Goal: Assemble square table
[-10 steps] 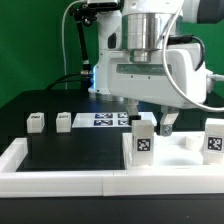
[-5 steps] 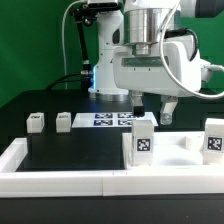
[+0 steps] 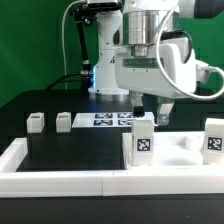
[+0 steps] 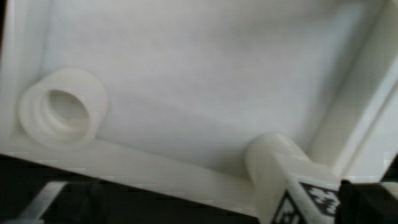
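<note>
Judging the step: leg-fitting, roughly halfway by my reckoning, with two legs up and two waiting.
White rim (image 3: 60, 170): it borders the front and the exterior view's left of the black surface (image 3: 70, 145); I must not drag anything into it.
Square tabletop (image 3: 185, 158): it lies tray-side up at the exterior view's right, tucked against the rim; its raised edge walls fill my wrist view (image 4: 196, 80).
Marker board (image 3: 110, 119): it lies flat between the tabletop and the waiting legs, low enough to pass over.
Pincer (image 3: 151, 112): it hangs spread just above the tabletop, fingers apart and grasping nothing that I can see.
Near leg (image 3: 143, 140): it stands upright at the tabletop's corner, just below my fingers, not touched as far as I can tell; its tag shows at my wrist (image 4: 294, 182).
Far leg (image 3: 213, 138): it stands upright at the exterior view's right edge, well apart from me.
Loose legs: one (image 3: 36, 122) and another (image 3: 64, 120) sit in open room at the exterior view's left.
Empty socket (image 4: 63, 105): a round hole near a tabletop corner.
Next move: I judge it calls for moving to the exterior view's right and down into the tabletop's tray, beside the near leg.
</note>
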